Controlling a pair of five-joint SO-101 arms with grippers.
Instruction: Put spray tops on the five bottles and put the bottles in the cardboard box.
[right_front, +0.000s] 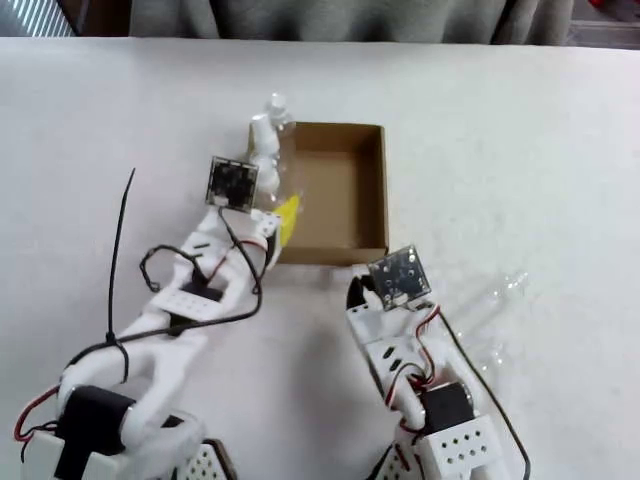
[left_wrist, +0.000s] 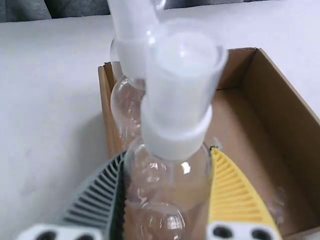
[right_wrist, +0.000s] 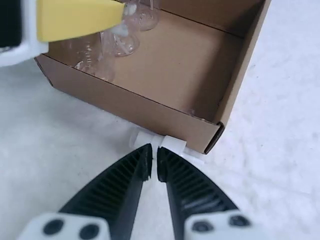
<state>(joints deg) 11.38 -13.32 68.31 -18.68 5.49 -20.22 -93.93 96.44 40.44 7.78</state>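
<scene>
— How should the held thing be taken?

— The bottle (left_wrist: 165, 190) is clamped about its clear body by the left pincer (left_wrist: 167, 156), above the left wall of the cardboard box (left_wrist: 280, 100). It is judged light, thin-walled and slippery, so it is easily squashed. A gentle hold just under the stiffer white spray top (left_wrist: 182, 75) is advised.

— What is added by the other views?

— In the right wrist view, the right pincer (right_wrist: 154, 156) is seen closed on nothing. Its tips lie just short of a white piece (right_wrist: 167, 144), perhaps a spray top, on the tabletop (right_front: 500, 130) against the box's near wall. From above, that spot is covered by the arm. Farther off, loose clear bottles (right_front: 500, 300) are shown by the high view on the tabletop beside the right arm.
</scene>
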